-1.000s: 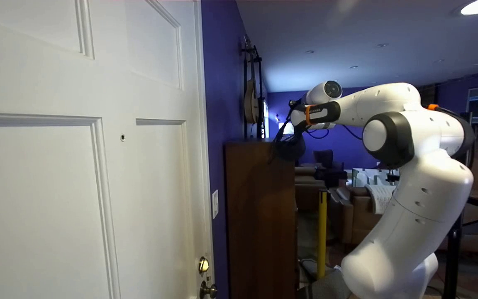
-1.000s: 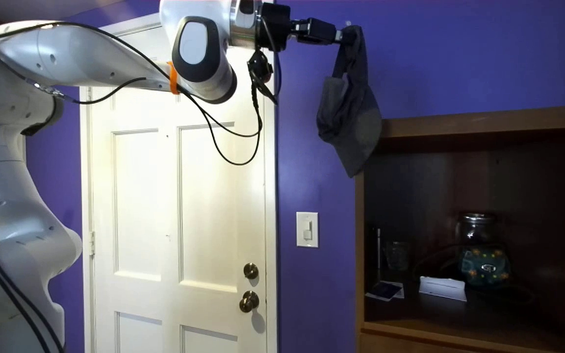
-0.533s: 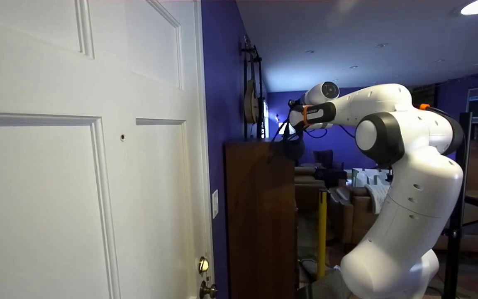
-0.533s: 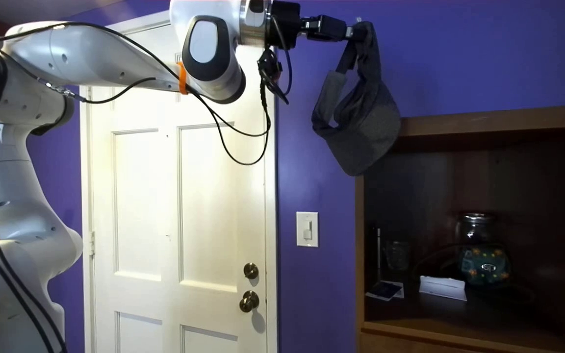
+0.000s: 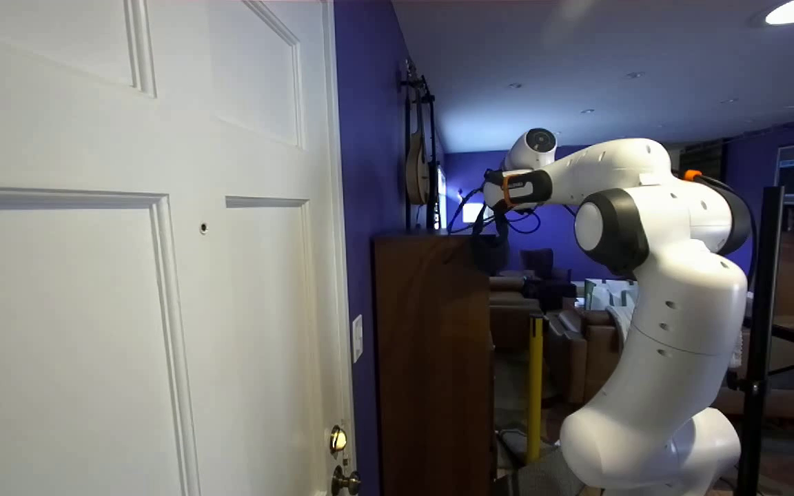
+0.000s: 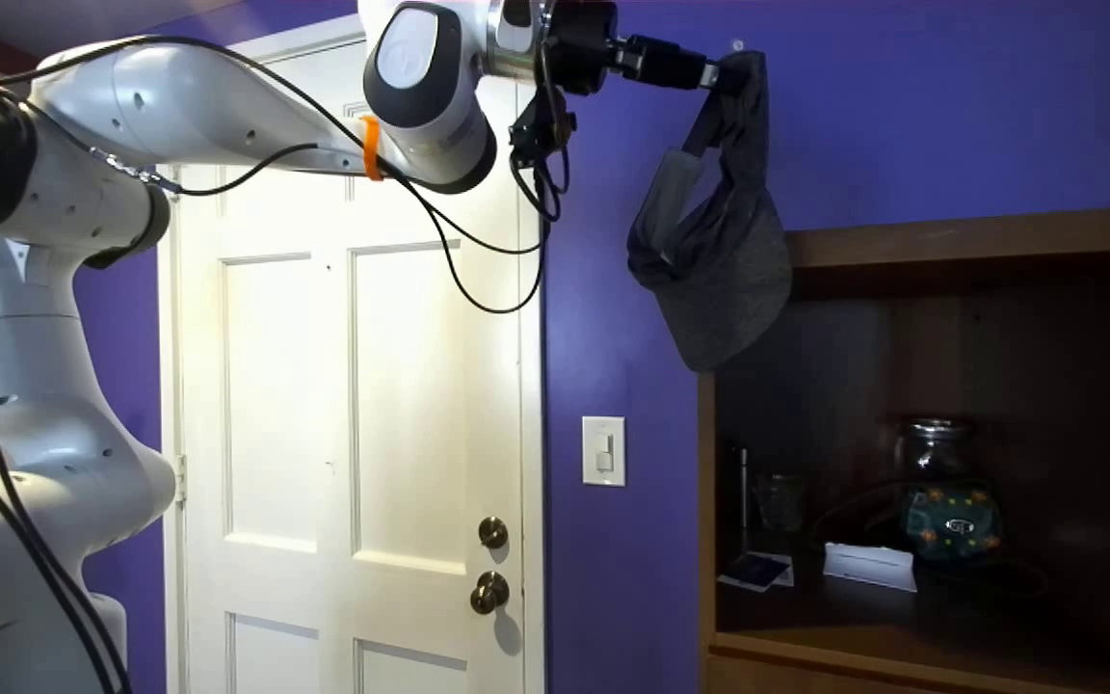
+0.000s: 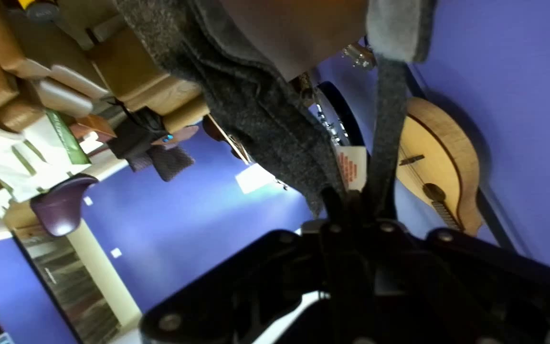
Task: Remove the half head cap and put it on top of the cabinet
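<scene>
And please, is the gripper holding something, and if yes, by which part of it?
Yes: the dark grey half head cap, pinched by the gripper at the top of its band, opposite the brim, which hangs lowest.

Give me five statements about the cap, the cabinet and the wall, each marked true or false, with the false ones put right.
1. The pincer is closed on the cap. True.
2. A jar is inside the cabinet. True.
3. The cap lies on top of the cabinet. False: it hangs from the pincer.
4. On the wall, a light switch sits between the door and the cabinet. True.
5. The wall is yellow. False: it is purple.
</scene>
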Controlling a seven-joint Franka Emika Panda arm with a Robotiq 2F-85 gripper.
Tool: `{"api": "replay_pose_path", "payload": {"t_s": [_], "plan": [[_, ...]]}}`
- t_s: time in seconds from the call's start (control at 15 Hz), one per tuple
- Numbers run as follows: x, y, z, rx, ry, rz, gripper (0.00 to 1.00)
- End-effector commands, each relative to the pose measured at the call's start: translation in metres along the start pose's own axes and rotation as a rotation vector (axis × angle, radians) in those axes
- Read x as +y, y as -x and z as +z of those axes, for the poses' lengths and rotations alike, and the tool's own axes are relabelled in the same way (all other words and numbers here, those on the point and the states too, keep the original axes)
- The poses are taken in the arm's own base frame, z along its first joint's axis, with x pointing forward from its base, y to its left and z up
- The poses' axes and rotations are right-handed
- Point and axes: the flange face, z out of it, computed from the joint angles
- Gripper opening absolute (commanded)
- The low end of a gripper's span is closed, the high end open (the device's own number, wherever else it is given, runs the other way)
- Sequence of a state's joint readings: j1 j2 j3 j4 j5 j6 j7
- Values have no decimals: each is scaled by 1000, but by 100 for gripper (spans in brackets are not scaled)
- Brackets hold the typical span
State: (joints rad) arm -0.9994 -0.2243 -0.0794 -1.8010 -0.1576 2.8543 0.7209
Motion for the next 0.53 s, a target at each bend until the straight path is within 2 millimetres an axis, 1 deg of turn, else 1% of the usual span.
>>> {"api": "replay_pose_path", "payload": {"t_s": [0.0,0.2,0.27,0.47], "plan": [[-28,-11,7,-20,46,123,1],[-51,-14,11,-34,29,200,1],[-59,-15,14,-24,-7,211,1],[-74,-19,25,4,-42,280,1]]}}
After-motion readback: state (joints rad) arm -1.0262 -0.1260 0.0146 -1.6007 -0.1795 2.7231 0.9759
